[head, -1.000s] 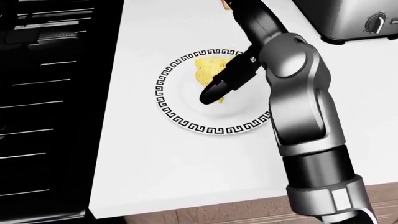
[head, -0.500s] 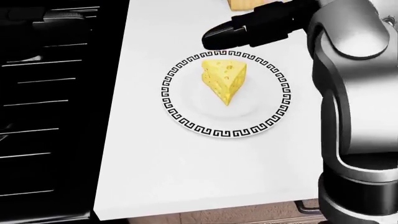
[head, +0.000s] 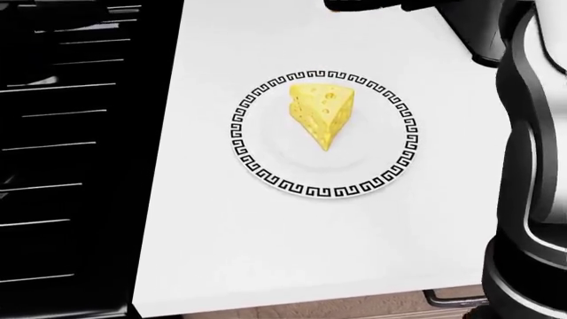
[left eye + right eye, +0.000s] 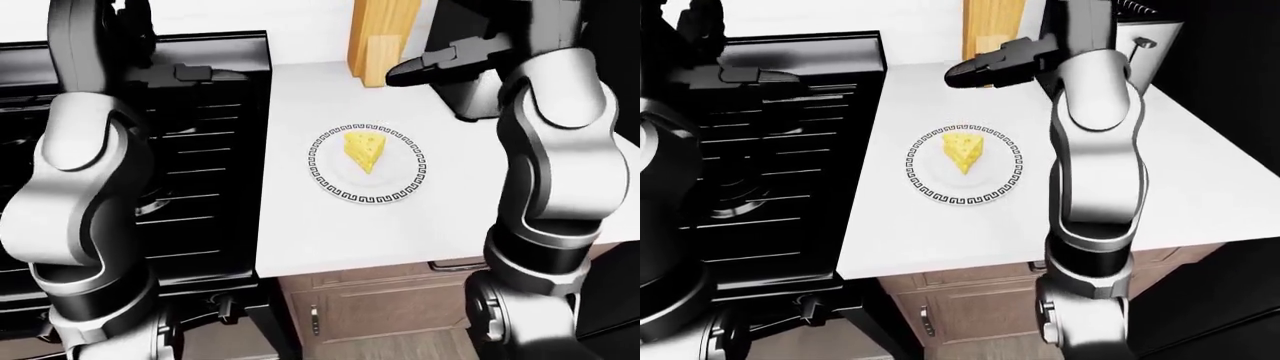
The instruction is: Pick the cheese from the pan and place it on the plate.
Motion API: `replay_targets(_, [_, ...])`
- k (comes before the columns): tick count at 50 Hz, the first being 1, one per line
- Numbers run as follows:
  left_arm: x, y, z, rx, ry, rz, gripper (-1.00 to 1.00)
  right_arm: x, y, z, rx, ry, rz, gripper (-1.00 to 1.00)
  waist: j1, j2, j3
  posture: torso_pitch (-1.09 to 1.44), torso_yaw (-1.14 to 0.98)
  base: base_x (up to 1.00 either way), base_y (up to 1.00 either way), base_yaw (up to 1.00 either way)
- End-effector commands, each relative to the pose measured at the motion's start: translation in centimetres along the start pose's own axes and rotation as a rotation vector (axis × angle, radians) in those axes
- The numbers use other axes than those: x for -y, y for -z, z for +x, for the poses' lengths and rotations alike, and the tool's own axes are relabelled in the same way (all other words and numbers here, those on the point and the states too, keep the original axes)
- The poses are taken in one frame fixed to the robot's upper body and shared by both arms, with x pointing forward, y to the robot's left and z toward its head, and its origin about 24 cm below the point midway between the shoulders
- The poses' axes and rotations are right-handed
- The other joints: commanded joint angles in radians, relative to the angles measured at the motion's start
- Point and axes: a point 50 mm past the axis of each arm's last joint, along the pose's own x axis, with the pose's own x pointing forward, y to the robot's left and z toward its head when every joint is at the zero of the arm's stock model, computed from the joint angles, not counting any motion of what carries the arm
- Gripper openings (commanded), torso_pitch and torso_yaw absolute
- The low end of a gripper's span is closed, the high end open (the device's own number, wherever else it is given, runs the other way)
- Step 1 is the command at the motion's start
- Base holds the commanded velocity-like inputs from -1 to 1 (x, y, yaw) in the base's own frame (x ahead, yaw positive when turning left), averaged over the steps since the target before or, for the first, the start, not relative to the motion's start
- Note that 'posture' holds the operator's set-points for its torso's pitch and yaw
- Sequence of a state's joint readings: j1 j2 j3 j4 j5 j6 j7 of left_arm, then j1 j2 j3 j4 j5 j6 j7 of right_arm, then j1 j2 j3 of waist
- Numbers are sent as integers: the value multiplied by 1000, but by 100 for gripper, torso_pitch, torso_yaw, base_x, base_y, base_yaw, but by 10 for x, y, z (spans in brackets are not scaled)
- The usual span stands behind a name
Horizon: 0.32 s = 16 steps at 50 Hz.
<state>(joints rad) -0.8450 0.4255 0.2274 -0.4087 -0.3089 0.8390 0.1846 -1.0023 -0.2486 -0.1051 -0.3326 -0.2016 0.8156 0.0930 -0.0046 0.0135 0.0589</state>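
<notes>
We see one wedge of cheese (image 3: pixel 321 114) standing on the one plate (image 3: pixel 266 174), a white plate with a black key-pattern rim. The wedge sits a little toward the plate's upper middle in the head view, its point aimed at the bottom of the view, with bare plate all round it.

The plate lies on a white counter (image 3: pixel 292 252). Open counter surrounds it on every side; the plate is nearer the counter's left edge, where the black stove (image 4: pixel 200 187) begins, and farther from the bottom edge, where wooden cabinet doors (image 4: pixel 390 307) show below.

Our right hand (image 4: pixel 980 71) hangs above the counter, toward the top of the right-eye view, well apart from the cheese and holding nothing; its dark fingers point left and lie close together. Our left hand (image 4: pixel 190 73) is over the stove, and we cannot tell how its fingers stand.

At the counter's top edge stands one upright wooden board (image 4: pixel 383 34), and to its right one dark appliance (image 4: pixel 470 90), partly hidden by our right arm.
</notes>
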Motion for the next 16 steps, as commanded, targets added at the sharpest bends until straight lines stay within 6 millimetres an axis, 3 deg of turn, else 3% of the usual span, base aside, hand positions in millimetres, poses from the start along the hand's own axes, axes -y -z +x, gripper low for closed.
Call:
replay_targets(1, [-2, -16, 0, 95, -7, 7, 100, 5, -25, 0, 128, 26, 0, 100, 0, 0, -29, 0, 0, 0, 0, 0])
replay_targets(16, [-7, -24, -5, 201, -9, 10, 100, 9, -36, 2, 279, 66, 12, 100, 0, -3, -27, 0, 0, 0, 0, 0])
